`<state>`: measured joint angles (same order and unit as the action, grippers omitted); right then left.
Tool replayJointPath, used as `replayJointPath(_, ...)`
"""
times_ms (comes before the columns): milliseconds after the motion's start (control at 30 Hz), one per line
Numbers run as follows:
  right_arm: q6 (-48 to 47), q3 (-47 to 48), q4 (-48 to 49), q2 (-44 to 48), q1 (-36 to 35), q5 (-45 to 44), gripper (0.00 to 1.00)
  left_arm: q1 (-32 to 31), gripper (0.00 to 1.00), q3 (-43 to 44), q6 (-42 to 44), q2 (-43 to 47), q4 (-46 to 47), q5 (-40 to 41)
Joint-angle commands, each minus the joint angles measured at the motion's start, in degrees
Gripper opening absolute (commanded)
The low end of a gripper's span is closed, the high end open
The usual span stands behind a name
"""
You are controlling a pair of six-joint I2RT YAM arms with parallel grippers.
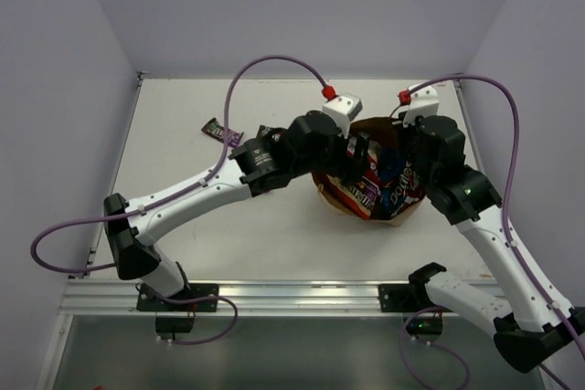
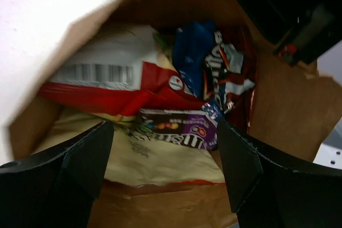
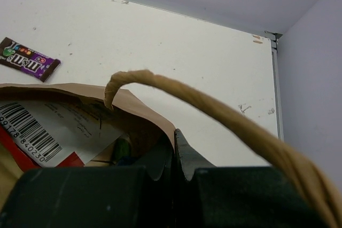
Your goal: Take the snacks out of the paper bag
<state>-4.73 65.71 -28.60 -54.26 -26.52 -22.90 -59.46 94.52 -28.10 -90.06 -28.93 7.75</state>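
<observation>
We see the paper bag [image 1: 331, 196] on the worktop [image 1: 274, 226], right of the middle, between the two arms. Its mouth is open toward the overhead camera. The snacks are still inside it. In the left wrist view a blue Doritos bag [image 2: 193, 57] lies beside a white-and-red chip bag [image 2: 107, 78]. A purple candy bar [image 2: 179, 132] lies across them, and a cream-and-orange chip bag [image 2: 160, 164] lies nearest us.

The left gripper [image 2: 163, 132] hangs in the bag's mouth. Its jaws are spread wide on either side of that candy bar and grip nothing.

The right gripper [image 3: 173, 153] is fully closed at the bag's far rim, just under the twisted handle [image 3: 214, 110]. Most likely the bag's paper rim is pinched between its fingers.

A second purple candy bar [image 1: 220, 131] lies out on the worktop, well apart from the bag on its left.
</observation>
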Motion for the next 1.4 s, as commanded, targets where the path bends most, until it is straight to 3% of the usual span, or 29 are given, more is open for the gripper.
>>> replayJointPath(0, -1.95, 0.38, 9.00, 3.11, -0.63, -3.65, 0.00, -4.07, 0.84, 3.13, -1.09, -1.52, -2.45, 3.67)
replayJointPath(400, -1.77, -1.02, 8.65, 4.07, -1.51, -2.60, 0.00, -5.93, 0.77, 3.30, 2.08, -8.37, -5.09, 9.21)
replayJointPath(567, -1.42, -1.64, 9.00, 4.34, -1.69, -1.45, 0.00, -5.84, 0.71, -0.82, 4.19, -9.25, 1.75, 8.08)
replayJointPath(1033, -0.63, -2.52, 9.26, 4.16, -1.69, -0.40, 0.00, -4.44, 0.58, -3.55, 6.48, -11.80, 7.39, 7.02)
replayJointPath(1300, -0.45, -2.87, 9.26, 4.43, -1.69, -0.48, 0.00, -3.82, 0.38, -4.17, 6.65, -13.21, 9.85, 6.49)
replayJointPath(1367, -0.45, -3.05, 9.26, 4.51, -1.60, -0.66, 0.00, -3.64, 0.29, -4.43, 6.65, -13.47, 10.47, 6.49)
